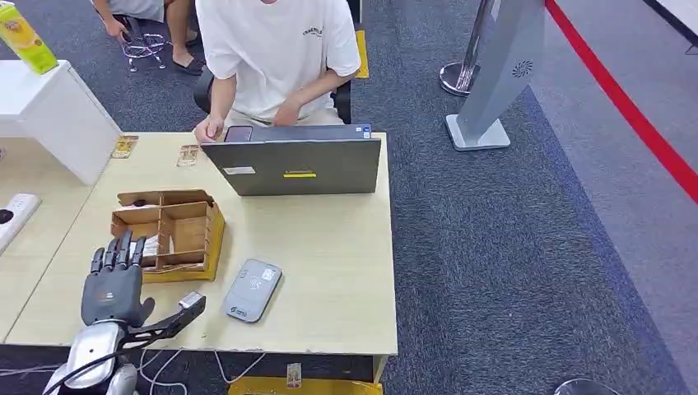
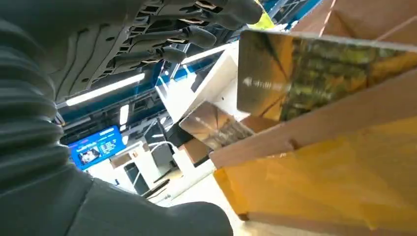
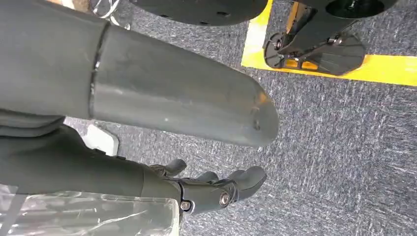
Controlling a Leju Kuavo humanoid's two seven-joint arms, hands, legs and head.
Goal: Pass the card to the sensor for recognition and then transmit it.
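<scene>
Cards (image 2: 319, 73) stand half hidden behind the box (image 1: 169, 234) wall.

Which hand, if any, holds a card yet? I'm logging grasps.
Neither: the left hand hovers spread beside the cardboard box, and the right hand hangs over carpet, holding nothing.

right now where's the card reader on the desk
In the head view the grey card reader lies flat near the desk's front edge, just right of the cardboard box and the left robot hand.
</scene>
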